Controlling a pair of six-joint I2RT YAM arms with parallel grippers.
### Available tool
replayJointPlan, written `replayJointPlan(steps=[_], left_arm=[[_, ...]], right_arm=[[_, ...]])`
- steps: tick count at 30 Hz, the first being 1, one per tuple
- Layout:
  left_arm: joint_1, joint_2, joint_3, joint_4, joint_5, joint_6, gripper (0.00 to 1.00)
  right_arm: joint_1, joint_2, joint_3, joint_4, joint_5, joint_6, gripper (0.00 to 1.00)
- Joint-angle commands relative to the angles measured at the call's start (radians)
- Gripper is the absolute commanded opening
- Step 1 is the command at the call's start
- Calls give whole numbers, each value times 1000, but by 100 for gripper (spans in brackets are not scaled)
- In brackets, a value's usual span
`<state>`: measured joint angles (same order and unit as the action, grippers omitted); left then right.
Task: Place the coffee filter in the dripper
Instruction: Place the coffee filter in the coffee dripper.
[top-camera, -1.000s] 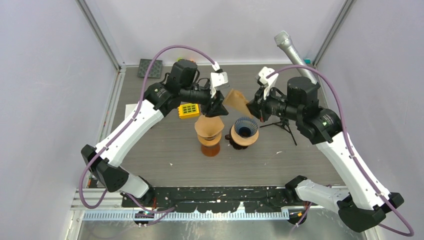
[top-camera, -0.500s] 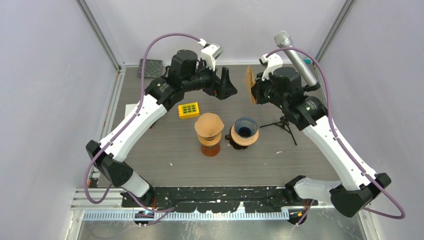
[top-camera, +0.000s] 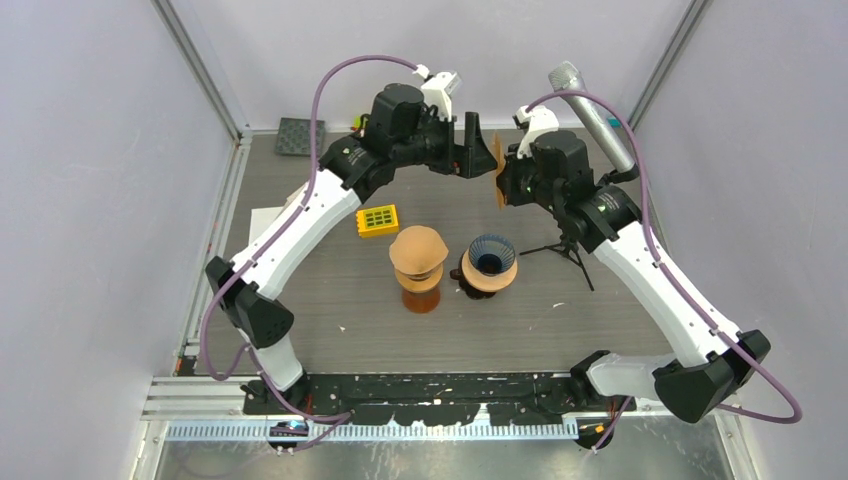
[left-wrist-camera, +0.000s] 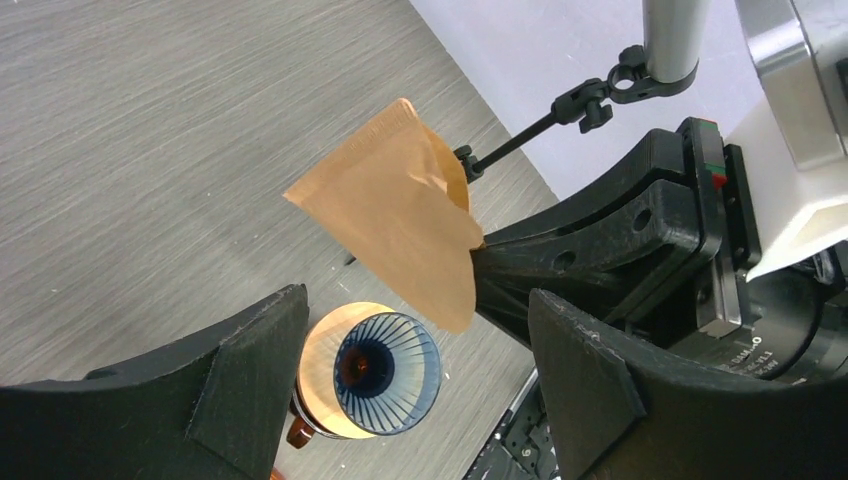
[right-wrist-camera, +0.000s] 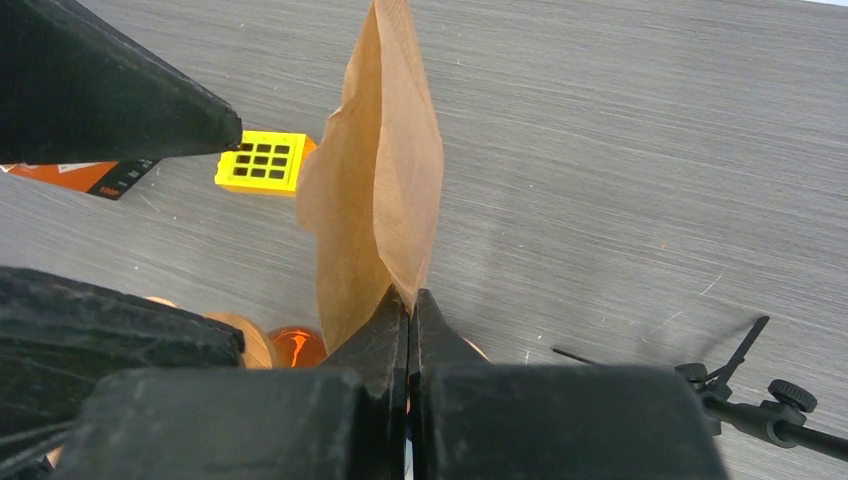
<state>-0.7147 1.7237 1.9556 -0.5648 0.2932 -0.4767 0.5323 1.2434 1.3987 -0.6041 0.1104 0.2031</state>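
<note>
Nearest the arm bases, mid-table (top-camera: 330, 300), the dripper (top-camera: 489, 254) sits upright with its blue ribbed cone empty. A brown dome-topped stand (top-camera: 418, 262) is just beside it on the left. A yellow block (top-camera: 378, 220) lies a little farther back.

Beyond these, both arms are raised. The right gripper (right-wrist-camera: 409, 305) has its 2 fingers pressed together on the lower corner of the coffee filter (right-wrist-camera: 375, 190), which hangs upright in the air, past the dripper. The left gripper (top-camera: 474, 158) is spread wide and grips nothing, its tips just beside the filter; contact I cannot tell.

A microphone (top-camera: 588, 104) stands far right.
</note>
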Motion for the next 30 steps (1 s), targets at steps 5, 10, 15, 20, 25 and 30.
replayJointPlan(steps=[5,10,15,20,25,30], left_arm=[[-17,27,53,-22,-57,-15,82],[-34,56,75,-27,-84,1,82],[-38,73,86,-38,-115,13,82],[-41,81,89,-50,-169,37,82],[-42,82,86,-55,-200,56,80],[-43,76,78,-57,-214,71,76]], right_arm=[[-2,5,46,45,-4,20,0],[-2,14,51,43,-14,25,0],[-2,12,50,42,-14,24,0],[-3,8,48,43,-16,24,0],[-2,3,39,48,-17,23,0],[-2,-7,35,50,-5,18,0]])
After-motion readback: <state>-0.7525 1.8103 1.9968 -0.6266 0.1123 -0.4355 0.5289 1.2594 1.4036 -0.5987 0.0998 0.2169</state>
